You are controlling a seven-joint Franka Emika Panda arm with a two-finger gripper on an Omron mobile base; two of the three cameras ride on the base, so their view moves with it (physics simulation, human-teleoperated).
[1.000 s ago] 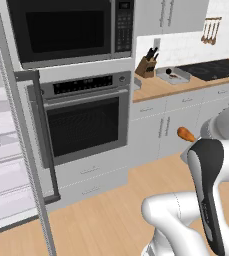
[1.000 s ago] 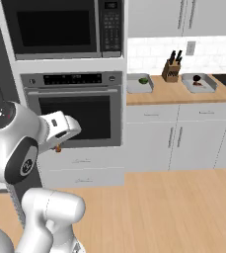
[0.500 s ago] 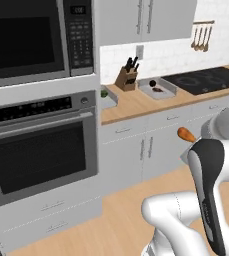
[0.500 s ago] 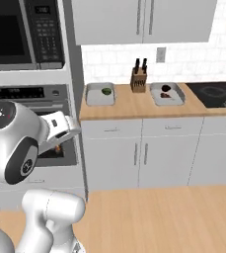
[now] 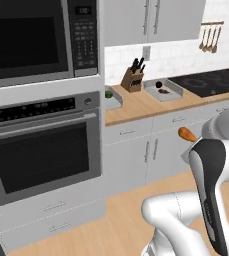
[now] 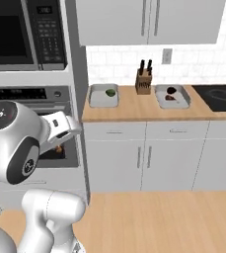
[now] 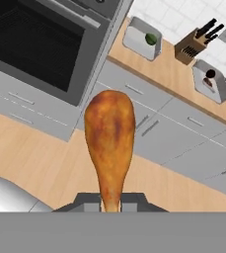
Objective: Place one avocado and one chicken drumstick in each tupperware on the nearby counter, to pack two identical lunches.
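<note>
My gripper is shut on the thin bone end of an orange-brown chicken drumstick, held in the air in front of the cabinets. The same drumstick pokes out above my arm, and it shows as a small brown spot under the hand. On the counter, the left tupperware holds one green avocado. The right tupperware holds a dark avocado and a drumstick. Both containers lie far ahead of the gripper.
A brown knife block stands between the two containers. A black cooktop lies to the right. The wall oven and the microwave rise on the left. Wood floor lies before the cabinets.
The base has driven, so the whole scene has slid: the oven has moved off to the left and the counter with both containers has come nearer the centre. The drumstick stays in the shut gripper.
</note>
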